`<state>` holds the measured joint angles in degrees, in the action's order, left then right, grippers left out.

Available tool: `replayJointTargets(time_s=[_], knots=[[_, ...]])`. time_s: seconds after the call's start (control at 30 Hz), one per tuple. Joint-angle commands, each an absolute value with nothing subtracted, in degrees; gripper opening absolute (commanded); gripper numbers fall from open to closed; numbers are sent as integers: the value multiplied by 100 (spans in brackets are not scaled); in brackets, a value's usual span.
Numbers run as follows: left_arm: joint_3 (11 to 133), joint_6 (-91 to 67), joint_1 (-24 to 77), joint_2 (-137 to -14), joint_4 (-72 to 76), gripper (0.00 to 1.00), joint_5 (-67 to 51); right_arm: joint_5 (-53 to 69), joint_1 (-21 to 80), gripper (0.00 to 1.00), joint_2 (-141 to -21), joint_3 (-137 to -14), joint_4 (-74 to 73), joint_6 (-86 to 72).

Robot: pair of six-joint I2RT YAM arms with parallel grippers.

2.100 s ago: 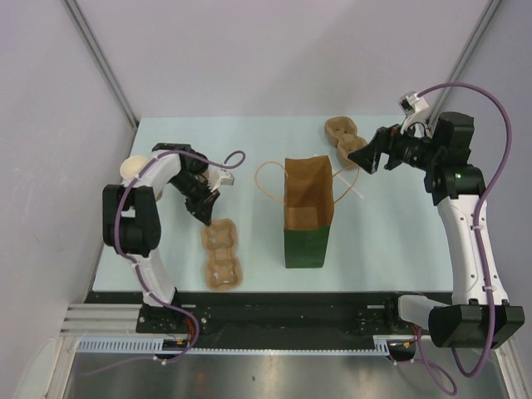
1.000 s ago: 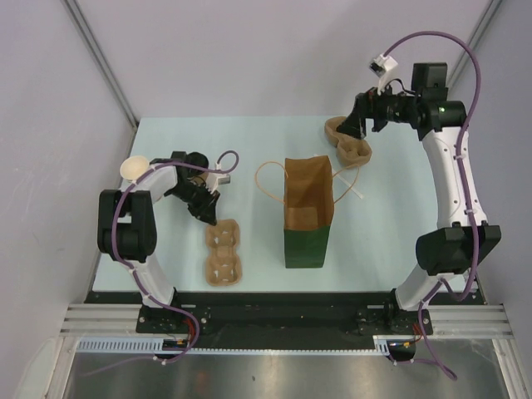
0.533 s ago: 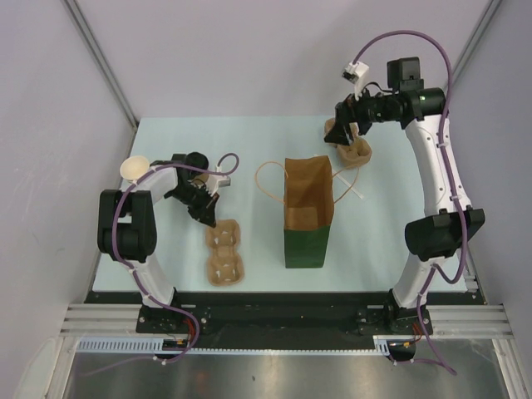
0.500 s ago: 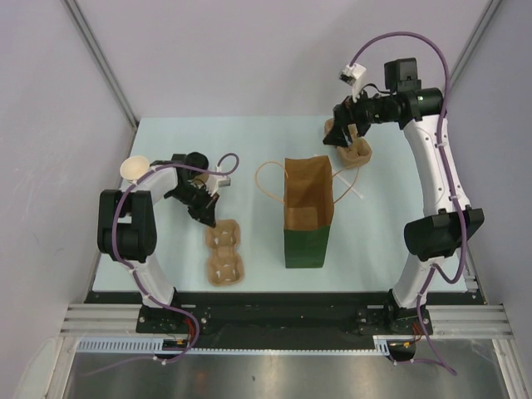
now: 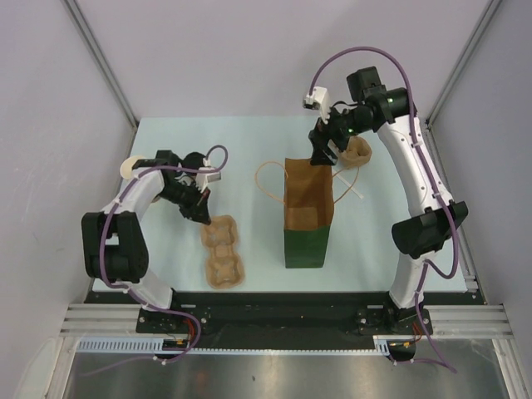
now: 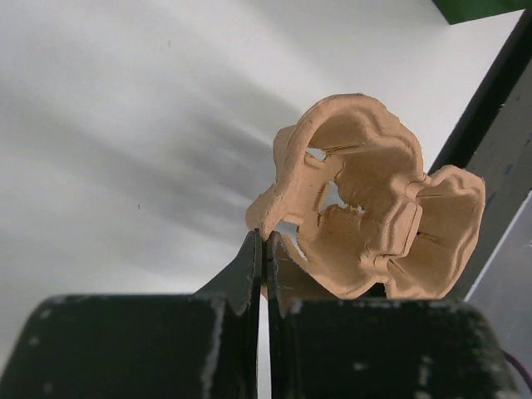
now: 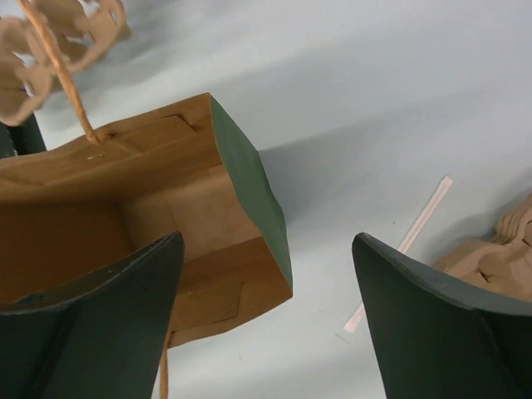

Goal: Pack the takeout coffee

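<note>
nearest, left of centre, a brown pulp cup carrier (image 5: 221, 256) is held up above the pale tabletop, its two wells lined up near to far. the left tool (image 5: 201, 214) meets the far end of this carrier from the left. its jaws are pressed fully together on a thin bit of the rim. in the left wrist view the carrier sits sharp just past the fingertips, while the tabletop behind it is smeared.

right of the carrier, about the middle of the tabletop, a paper bag (image 5: 308, 245) stands upright with its mouth open. it is green outside and brown inside, and a rope handle (image 5: 268, 178) loops out on each side. a white straw (image 5: 350, 188) lies flat just right of the bag's far corner.

the right tool (image 5: 319, 155) hangs over the far edge of the bag, jaws spread wide with nothing between them. its wrist view looks past both fingers into the bag's brown inside, with the straw off to the right.

just right of that tool, toward the far right, a second pulp carrier (image 5: 357, 152) rests on the tabletop, partly covered by the right arm. at the far left edge a pale paper cup (image 5: 130, 169) shows behind the left arm.

the takeout coffee can be made out only in the top view, at the far left behind the left arm.
</note>
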<state>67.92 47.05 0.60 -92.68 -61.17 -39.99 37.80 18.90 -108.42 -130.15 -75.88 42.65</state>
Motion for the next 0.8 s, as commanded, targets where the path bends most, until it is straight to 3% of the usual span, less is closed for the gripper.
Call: replayJointTargets(time_s=[0.0,0.13,0.23,0.27,0.33,0.37,0.4,0.53,0.77], knots=[[7136,4799,-237,-8895,-6582,0,-4570,3375,2013,84,-11004,-13061,-7831,4728],[7601,4808,-456,-8544,-6995,0,-4728,3331,2039,74,-11171,-13087,-7901,4808],[8145,4808,-798,-8297,-7399,0,-4974,3314,2135,59,-11180,-13087,-8007,4860],[8313,4790,-895,-8236,-7601,0,-5044,3253,2179,45,-11162,-13096,-8042,4869],[8856,4746,-1132,-8069,-7777,0,-5176,3182,2276,29,-11083,-13087,-8051,4843],[9068,4650,-1195,-8025,-7926,0,-5220,3121,2363,11,-11048,-13087,-8033,4817],[9297,4615,-1230,-7981,-8006,0,-5264,3085,2408,3,-10961,-13087,-8025,4738],[10447,3791,-1257,-7560,-7683,0,-5195,3015,2575,0,-10662,-12991,-7919,4448],[10485,1656,-1091,-6356,-5260,0,-5187,2901,2619,0,-9871,-12455,-7235,3596]])
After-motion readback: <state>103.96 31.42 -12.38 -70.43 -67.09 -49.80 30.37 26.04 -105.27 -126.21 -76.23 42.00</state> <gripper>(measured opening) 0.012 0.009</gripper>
